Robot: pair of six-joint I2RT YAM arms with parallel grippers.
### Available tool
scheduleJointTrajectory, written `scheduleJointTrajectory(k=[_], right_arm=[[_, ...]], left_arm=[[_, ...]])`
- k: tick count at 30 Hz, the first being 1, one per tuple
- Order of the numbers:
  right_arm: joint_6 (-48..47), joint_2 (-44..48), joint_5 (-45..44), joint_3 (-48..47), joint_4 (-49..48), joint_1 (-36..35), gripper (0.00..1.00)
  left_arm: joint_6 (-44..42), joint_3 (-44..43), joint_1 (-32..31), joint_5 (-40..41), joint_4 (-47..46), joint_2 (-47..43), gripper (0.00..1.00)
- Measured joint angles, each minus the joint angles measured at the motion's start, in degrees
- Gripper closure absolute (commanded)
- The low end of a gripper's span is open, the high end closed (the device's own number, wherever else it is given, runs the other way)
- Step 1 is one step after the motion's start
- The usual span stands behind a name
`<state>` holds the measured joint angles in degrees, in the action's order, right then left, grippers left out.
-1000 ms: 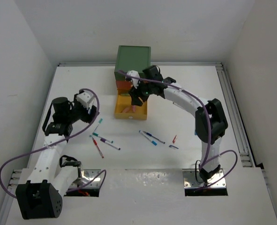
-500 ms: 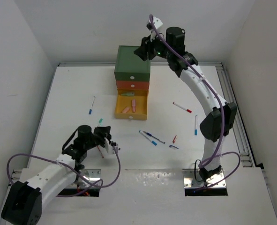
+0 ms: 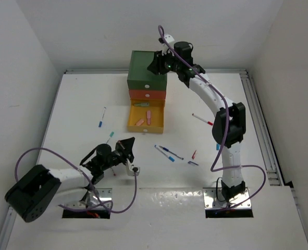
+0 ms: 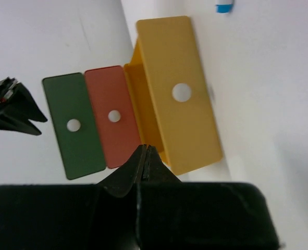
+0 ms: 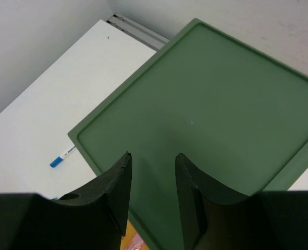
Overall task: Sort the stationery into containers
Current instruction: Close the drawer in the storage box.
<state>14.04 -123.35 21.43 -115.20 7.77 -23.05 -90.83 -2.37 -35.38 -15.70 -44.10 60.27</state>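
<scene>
The containers are a small cabinet with a dark green top (image 3: 148, 63) (image 5: 216, 99), a green drawer (image 4: 73, 125), an orange-red drawer (image 4: 112, 121) and a yellow drawer (image 3: 134, 119) (image 4: 180, 104) pulled open. Pink pieces (image 3: 148, 115) lie in the yellow drawer. My right gripper (image 3: 155, 62) (image 5: 151, 156) hovers open over the green top, nothing between its fingers. My left gripper (image 3: 129, 141) (image 4: 146, 151) is low over the near left table, shut and empty, pointing at the drawer fronts. Stationery lies loose: a blue-capped pen (image 3: 101, 117) (image 5: 62, 155), a teal one (image 3: 110, 136), blue pens (image 3: 167, 152).
More pens lie right of the cabinet: a red-tipped pen (image 3: 202, 119), a small red piece (image 3: 194, 154) and a purple one (image 3: 193, 163). A red pen (image 3: 112, 170) lies beside my left wrist. A rail (image 3: 260, 130) runs along the table's right edge. White walls enclose it.
My left arm swung from the left side down toward the middle of the table and its gripper closed. My right arm rose from the yellow drawer to above the cabinet top, jaws narrowing.
</scene>
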Motion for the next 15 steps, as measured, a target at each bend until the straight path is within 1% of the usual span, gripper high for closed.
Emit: scheduleJointTrajectory(k=[3, 9, 15], right_arm=[[0.8, -1.0, -0.2, 0.0, -0.4, 0.1, 0.62], [1.6, -1.6, -0.2, 0.0, -0.6, 0.4, 0.63], [2.0, -1.7, 0.2, 0.0, -0.7, 0.4, 0.63]], left_arm=[[-0.2, 0.0, -1.1, 1.4, -3.6, 5.6, 1.0], [1.0, -0.3, -1.8, 3.1, -9.2, 13.0, 1.0], [2.6, -3.0, -1.8, 4.2, -13.5, 21.4, 1.0]])
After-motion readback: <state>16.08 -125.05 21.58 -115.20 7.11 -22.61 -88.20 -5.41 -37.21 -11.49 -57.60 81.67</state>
